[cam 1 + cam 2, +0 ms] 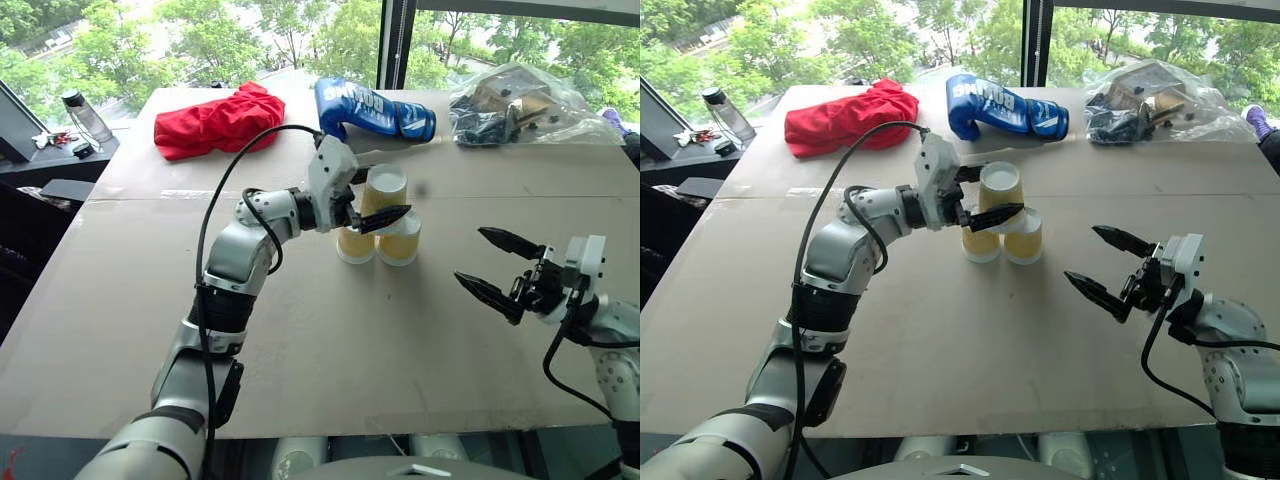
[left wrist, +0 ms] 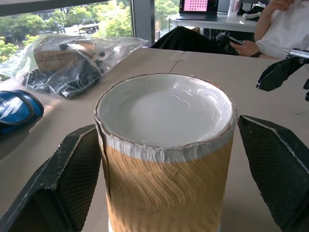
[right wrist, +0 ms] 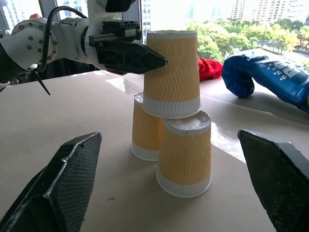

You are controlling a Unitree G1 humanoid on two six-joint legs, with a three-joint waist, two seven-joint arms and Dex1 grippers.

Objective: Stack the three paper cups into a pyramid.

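Cardboard-covered table (image 1: pixel 300 360) is carrying the pyramid: two cups (image 3: pixel 183 150) side by side, the top cup (image 3: pixel 172 72) sitting upside down across them between the left gripper's (image 1: pixel 372 200) parted fingers, which I'd draw back sideways without brushing it, while the right gripper (image 1: pixel 498 268) is waiting open nearby.

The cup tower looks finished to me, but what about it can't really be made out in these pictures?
- Far base cup: in the right wrist view, the near base cup and top cup cover much of it.
- Both base cups: hidden beneath the top cup in the left wrist view.
- Far finger of the left pincer: largely behind the top cup in the head views.
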